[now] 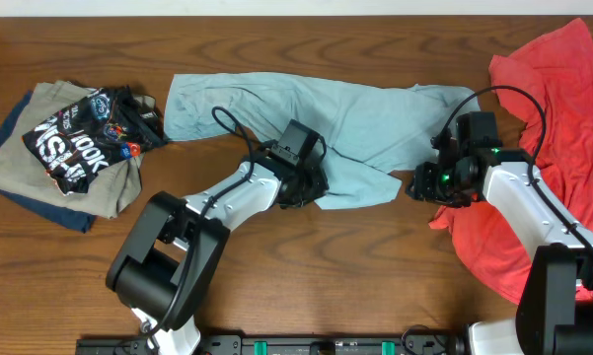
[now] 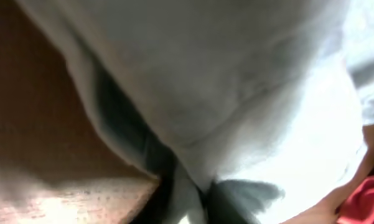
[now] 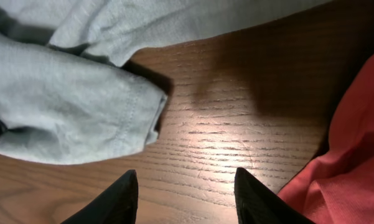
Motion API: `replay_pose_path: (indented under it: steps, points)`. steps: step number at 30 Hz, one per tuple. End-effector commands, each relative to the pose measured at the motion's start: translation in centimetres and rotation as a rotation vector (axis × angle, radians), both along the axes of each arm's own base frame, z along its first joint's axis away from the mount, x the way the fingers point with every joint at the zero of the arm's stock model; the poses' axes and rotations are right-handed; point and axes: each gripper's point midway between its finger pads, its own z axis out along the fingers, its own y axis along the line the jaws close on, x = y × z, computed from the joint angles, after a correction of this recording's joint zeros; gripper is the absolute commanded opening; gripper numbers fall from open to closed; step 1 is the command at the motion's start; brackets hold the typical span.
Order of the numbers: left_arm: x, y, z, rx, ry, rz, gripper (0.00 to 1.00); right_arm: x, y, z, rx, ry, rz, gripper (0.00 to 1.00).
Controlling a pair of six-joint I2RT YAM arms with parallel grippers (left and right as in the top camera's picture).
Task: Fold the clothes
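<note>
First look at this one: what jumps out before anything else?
A light blue T-shirt sprawls crumpled across the middle of the table, with the left fingers pinched shut on its near edge. At the right edge lies a big coral-red shirt; the right fingers stand open over bare wood between the two. A black lettered tee tops a khaki and navy heap at far left.
</note>
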Motion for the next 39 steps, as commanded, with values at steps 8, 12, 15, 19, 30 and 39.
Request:
replay_pose_path:
  steps: [8,12,15,19,30,39]
  points:
    - [-5.7,3.9,-0.6,0.09,0.25,-0.079,0.06,-0.2,-1.9,0.0,-0.105,0.003,-0.012,0.49]
    - [-6.8,8.7,1.1,0.153,0.293,-0.116,0.06,-0.6,-3.1,-0.3,-0.172,0.022,-0.024,0.5]
    - [-6.7,13.8,2.9,0.243,0.299,-0.033,0.06,-1.2,-5.5,-0.5,-0.303,0.056,-0.097,0.5]
    - [-5.7,19.1,5.6,0.246,0.245,0.12,0.06,-1.6,-9.3,-0.2,-0.49,0.069,-0.183,0.5]
    - [-4.7,22.8,7.5,0.216,0.186,0.26,0.06,-5.5,-16.1,-1.6,-0.49,0.195,-0.466,0.47]
    - [-5.0,22.8,7.4,0.217,0.199,0.259,0.06,-5.2,-15.6,-2.0,-0.186,0.179,-0.546,0.52]
